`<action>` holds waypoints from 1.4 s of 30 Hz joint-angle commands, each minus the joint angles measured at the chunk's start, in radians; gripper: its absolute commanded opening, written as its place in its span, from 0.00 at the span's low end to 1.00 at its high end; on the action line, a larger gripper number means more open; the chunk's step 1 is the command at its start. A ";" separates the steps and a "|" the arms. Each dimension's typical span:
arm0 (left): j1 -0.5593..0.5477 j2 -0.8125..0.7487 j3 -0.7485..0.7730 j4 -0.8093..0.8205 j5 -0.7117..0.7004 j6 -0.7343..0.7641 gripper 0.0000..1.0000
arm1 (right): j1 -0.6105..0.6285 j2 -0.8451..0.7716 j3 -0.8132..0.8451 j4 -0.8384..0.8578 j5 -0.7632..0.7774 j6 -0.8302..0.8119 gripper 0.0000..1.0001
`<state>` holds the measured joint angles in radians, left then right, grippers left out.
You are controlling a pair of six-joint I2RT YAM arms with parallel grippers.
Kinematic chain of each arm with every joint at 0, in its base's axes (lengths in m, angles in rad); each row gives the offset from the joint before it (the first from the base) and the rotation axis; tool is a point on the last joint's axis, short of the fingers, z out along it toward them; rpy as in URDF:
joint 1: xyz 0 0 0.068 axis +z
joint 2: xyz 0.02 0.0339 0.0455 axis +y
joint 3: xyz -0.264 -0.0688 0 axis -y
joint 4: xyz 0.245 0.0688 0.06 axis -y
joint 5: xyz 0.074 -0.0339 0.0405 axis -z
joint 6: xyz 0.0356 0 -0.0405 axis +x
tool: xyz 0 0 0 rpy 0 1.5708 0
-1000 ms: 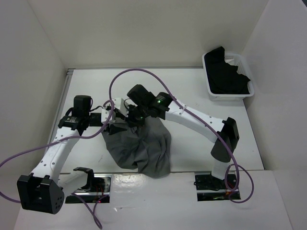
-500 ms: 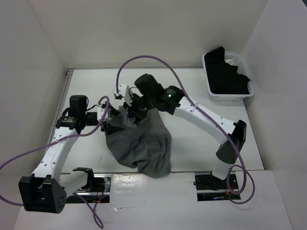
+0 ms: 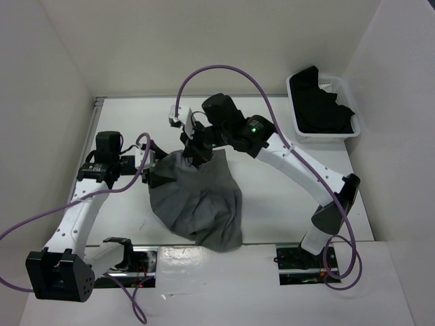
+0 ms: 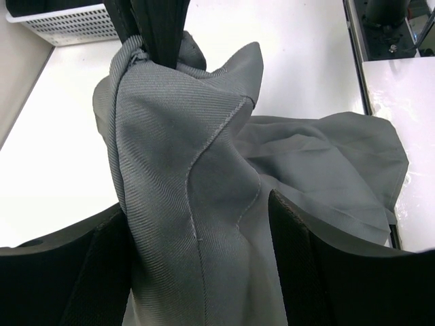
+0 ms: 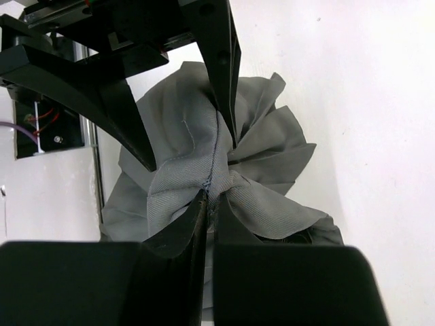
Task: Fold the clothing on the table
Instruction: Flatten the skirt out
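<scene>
Skirt (image 3: 197, 200): right gripper (image 5: 212, 204) pinching its raised edge; left gripper (image 4: 197, 210), spread, straddling fabric below; best closing on seam.

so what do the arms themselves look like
White tubular links with black joint housings on both the left arm and right arm. A purple cable loops along each. A small green light glows near the right wrist. The left gripper and right gripper have plain black tapered fingers.
</scene>
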<state>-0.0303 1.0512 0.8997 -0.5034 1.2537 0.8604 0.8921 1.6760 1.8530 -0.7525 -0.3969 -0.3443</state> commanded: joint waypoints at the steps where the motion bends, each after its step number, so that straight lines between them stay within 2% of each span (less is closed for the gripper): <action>1: 0.004 0.004 0.047 0.012 0.099 0.019 0.77 | 0.002 -0.021 0.017 0.067 -0.045 0.016 0.00; 19: 0.023 0.032 0.140 -0.017 0.167 -0.021 0.78 | 0.062 -0.012 -0.014 0.067 -0.057 -0.002 0.00; 24: 0.023 0.041 0.117 -0.017 0.176 -0.030 0.74 | 0.085 -0.002 -0.005 0.048 -0.057 -0.002 0.00; 28: 0.023 0.041 0.117 -0.017 0.176 -0.040 0.67 | 0.105 0.023 0.005 0.039 -0.048 -0.002 0.00; 32: 0.023 0.050 0.117 -0.017 0.185 -0.040 0.54 | 0.114 0.053 0.026 0.030 -0.048 -0.002 0.00; 33: 0.023 0.050 0.108 -0.017 0.185 -0.040 0.43 | 0.114 0.053 0.035 0.030 -0.048 -0.002 0.00; 34: 0.023 0.050 0.108 -0.017 0.176 -0.040 0.37 | 0.114 0.053 0.035 0.030 -0.048 -0.002 0.01; 35: 0.023 0.050 0.108 -0.017 0.176 -0.040 0.29 | 0.114 0.053 0.035 0.030 -0.039 -0.002 0.03; 37: 0.023 0.024 0.108 -0.017 0.167 -0.040 0.13 | 0.114 0.053 0.035 0.030 0.006 0.007 0.15; 38: 0.023 0.024 0.108 -0.017 0.167 -0.040 0.11 | 0.114 0.042 0.022 0.042 0.024 0.019 0.24; 39: 0.023 0.010 0.120 -0.017 0.167 -0.040 0.11 | 0.114 0.033 0.022 0.057 0.064 0.030 0.43; 41: 0.032 0.001 0.136 -0.017 0.158 -0.040 0.07 | 0.114 0.005 -0.011 0.079 0.102 0.042 0.57; 42: 0.047 -0.008 0.136 -0.017 0.158 -0.050 0.07 | 0.114 -0.021 -0.021 0.088 0.133 0.042 0.70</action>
<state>-0.0025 1.0855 0.9989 -0.5606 1.3380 0.8047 0.9928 1.7138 1.8423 -0.7334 -0.3439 -0.3202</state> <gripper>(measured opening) 0.110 0.645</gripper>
